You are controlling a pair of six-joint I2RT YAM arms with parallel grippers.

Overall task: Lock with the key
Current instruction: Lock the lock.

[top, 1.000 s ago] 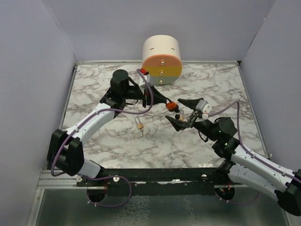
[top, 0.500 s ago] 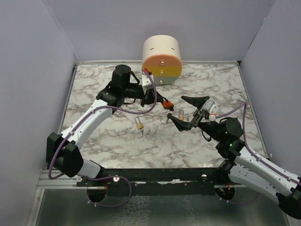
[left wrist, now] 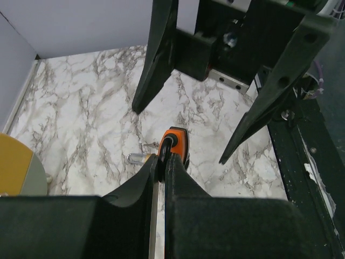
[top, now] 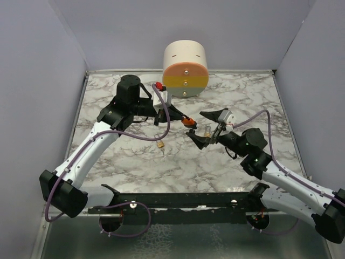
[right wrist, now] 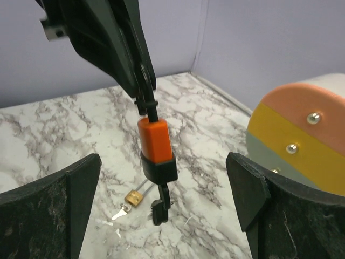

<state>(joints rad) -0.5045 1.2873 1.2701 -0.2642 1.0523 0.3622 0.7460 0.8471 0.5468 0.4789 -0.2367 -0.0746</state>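
Left claw [left wrist: 164, 159] pinched shut on shackle of orange padlock [right wrist: 155, 141], lock dangling above marble table [top: 242, 97]. Right claw [top: 195, 125] gaping wide, empty, flanking lock. Key [right wrist: 158, 208]: tiny, black-headed, hanging under padlock.

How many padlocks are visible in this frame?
3: the orange padlock hangs from the shut left gripper; the first brass padlock lies beside the open right gripper; the second brass padlock lies apart, farther left. More may be hidden.

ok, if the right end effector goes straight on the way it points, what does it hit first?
Probably the orange padlock, which hangs from the shut left end effector and sits centred between the fingers of the open right end effector in the right wrist view. Distance unclear.
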